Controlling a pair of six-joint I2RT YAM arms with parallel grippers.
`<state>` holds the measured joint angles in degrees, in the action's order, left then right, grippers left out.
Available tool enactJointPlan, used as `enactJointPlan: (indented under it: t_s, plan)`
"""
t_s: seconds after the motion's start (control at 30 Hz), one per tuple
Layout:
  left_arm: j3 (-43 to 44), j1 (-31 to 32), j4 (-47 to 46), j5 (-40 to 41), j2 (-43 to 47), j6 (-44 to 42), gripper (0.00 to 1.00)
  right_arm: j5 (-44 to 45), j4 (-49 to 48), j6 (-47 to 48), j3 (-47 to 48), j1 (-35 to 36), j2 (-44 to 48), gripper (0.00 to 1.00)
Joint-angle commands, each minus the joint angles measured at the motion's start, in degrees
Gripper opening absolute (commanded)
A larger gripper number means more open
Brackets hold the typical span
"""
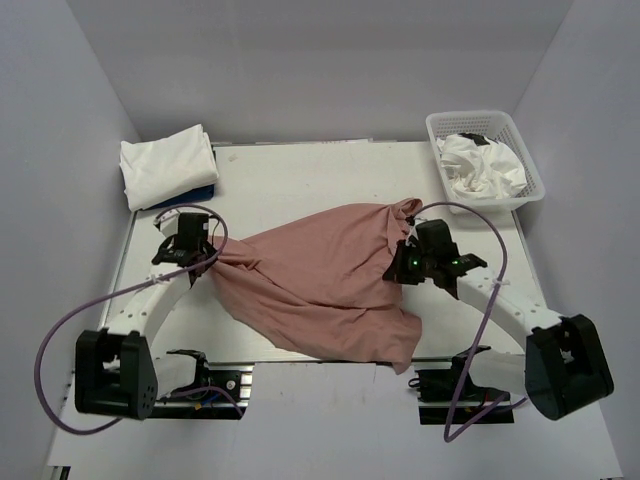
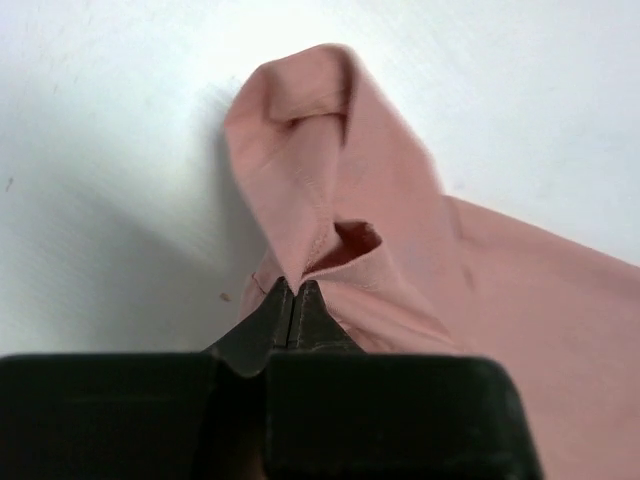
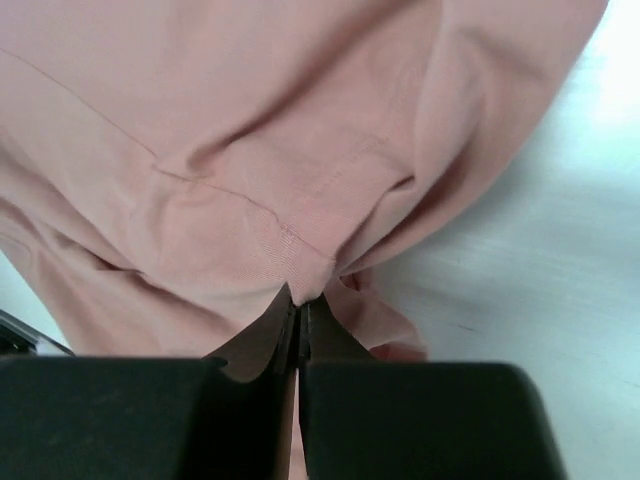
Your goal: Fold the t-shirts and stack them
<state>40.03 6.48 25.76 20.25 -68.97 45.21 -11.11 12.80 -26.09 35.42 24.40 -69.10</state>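
Slippage is the main worry. Each claw is pinched tight on only a thin hem of the dusty-pink t-shirt (image 1: 320, 285), which lies crumpled across the middle of the table (image 1: 300, 170) between the arms. The left gripper (image 2: 292, 300) bites its left tip and the right gripper (image 3: 297, 305) a seam at its right edge. With so little cloth held, a lift or spread could tug a corner free. Folded tees (image 1: 167, 167) wait far left, and crumpled white tees (image 1: 482, 165) fill the basket (image 1: 440, 125).
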Motion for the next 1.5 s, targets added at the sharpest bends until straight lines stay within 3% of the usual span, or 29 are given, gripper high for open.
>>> enactJointPlan:
  t_s: [0.0,0.33,0.53,0.7,0.9,1.17,1.3,1.47]
  plan:
    - [1.3,-0.3,-2.2,-0.1,6.8,-1.4,0.00,3.0,0.8,0.9,4.3,-0.1,4.1,0.00]
    - [9.5,-0.3,1.7,-1.3,23.3,-3.6,0.00,25.4,1.0,-1.1,12.8,-0.3,19.2,0.00]
    - [18.8,-0.3,4.5,-0.7,25.5,-4.3,0.00,34.7,0.7,-1.3,22.0,-0.2,26.3,0.00]
    - [28.8,-0.3,7.5,-0.7,27.4,-4.3,0.00,41.2,2.4,2.2,33.3,-0.4,26.8,0.00]
    - [40.7,-0.3,10.2,-0.2,32.5,-6.0,0.00,39.9,7.4,5.9,49.2,-0.2,28.1,0.00]
    - [55.0,-0.3,13.1,-4.9,32.5,-9.1,0.00,33.7,10.5,6.0,54.7,-0.2,32.4,0.00]
    - [54.6,-0.3,13.1,-5.5,29.4,-9.1,0.00,35.1,12.1,5.6,53.3,0.0,30.4,0.00]
    - [47.4,0.7,13.6,0.3,21.8,-8.6,0.00,39.3,13.9,4.2,47.0,-0.1,23.4,0.00]
